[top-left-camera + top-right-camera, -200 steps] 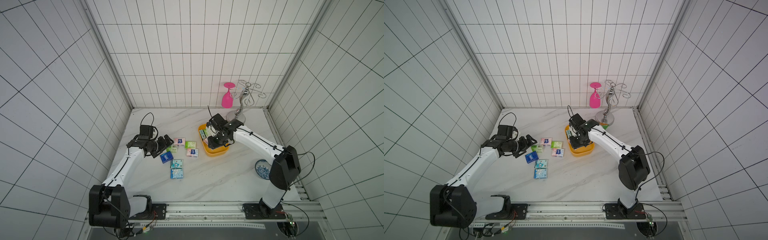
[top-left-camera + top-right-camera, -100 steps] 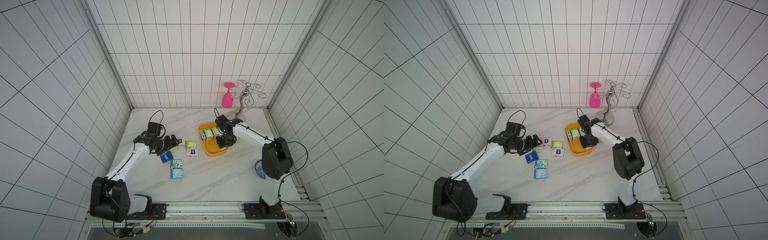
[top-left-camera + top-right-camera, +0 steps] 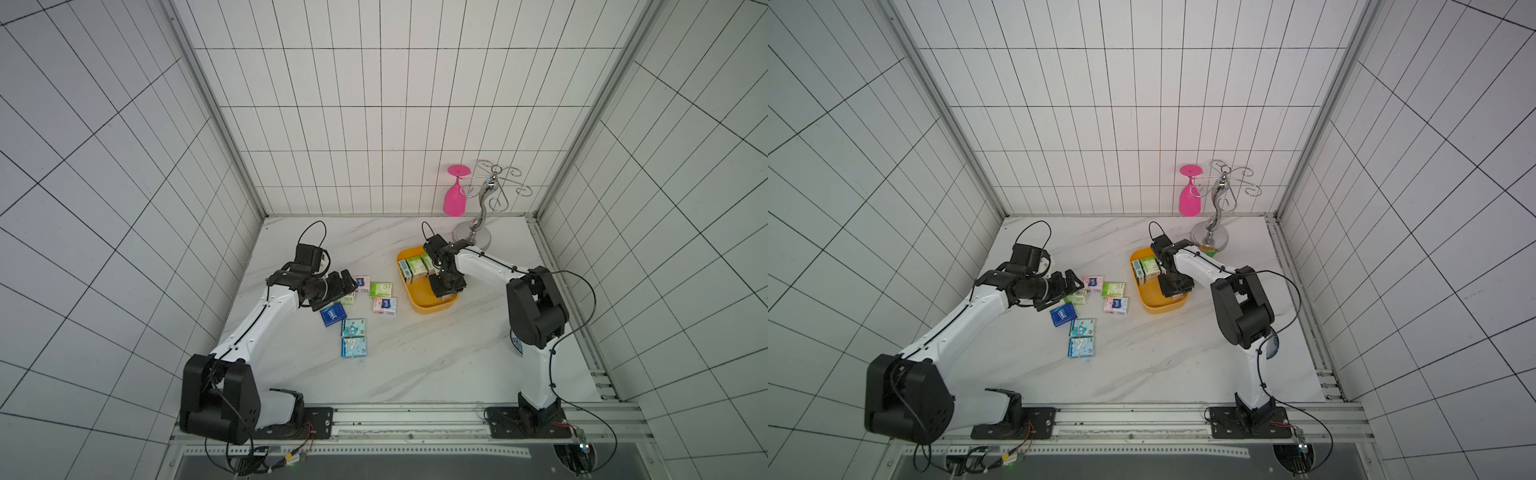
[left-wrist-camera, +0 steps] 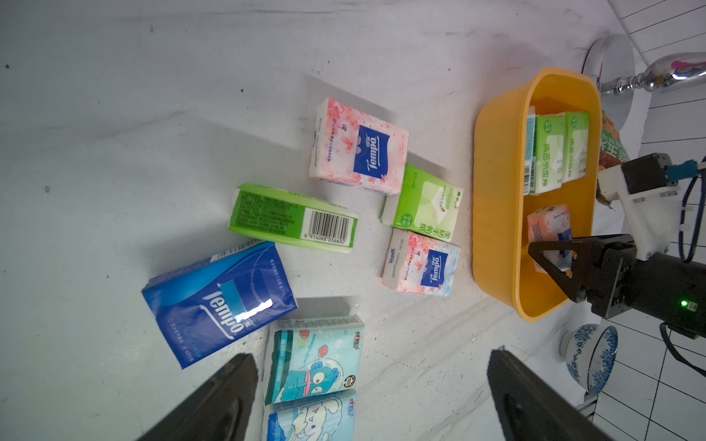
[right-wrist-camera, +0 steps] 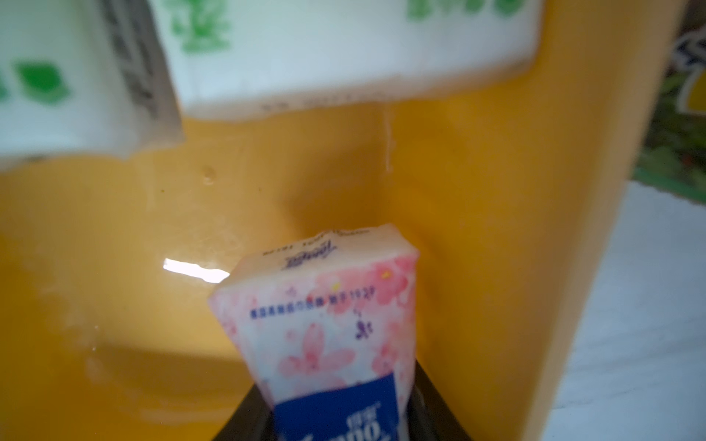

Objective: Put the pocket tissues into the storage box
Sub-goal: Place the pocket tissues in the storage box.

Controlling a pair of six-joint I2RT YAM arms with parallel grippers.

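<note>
The yellow-orange storage box (image 3: 432,309) (image 3: 1158,309) (image 4: 493,191) stands right of the table's middle. Three green pocket tissues (image 3: 415,266) (image 4: 550,152) stand on edge at its far end. My right gripper (image 3: 445,289) (image 3: 1175,289) (image 5: 336,401) reaches down into the box, starting to open around a pink-white packet (image 5: 324,324) (image 4: 550,225) just above the floor, by the box wall. Several packets lie loose on the table: blue (image 4: 217,301), green (image 4: 292,219), pink (image 4: 357,147), teal (image 4: 315,362). My left gripper (image 3: 347,286) (image 3: 1073,282) (image 4: 372,382) hangs wide open over them, holding nothing.
A chrome rack (image 3: 482,208) with a hanging pink glass (image 3: 454,199) stands at the back right, close behind the box. A green-and-orange snack bag (image 4: 611,145) lies beside the box. A blue-and-white bowl (image 4: 590,357) sits near the right arm's base.
My left gripper still hangs over the loose packets. My right gripper has come down into the box and to the right with the pink-white packet.
</note>
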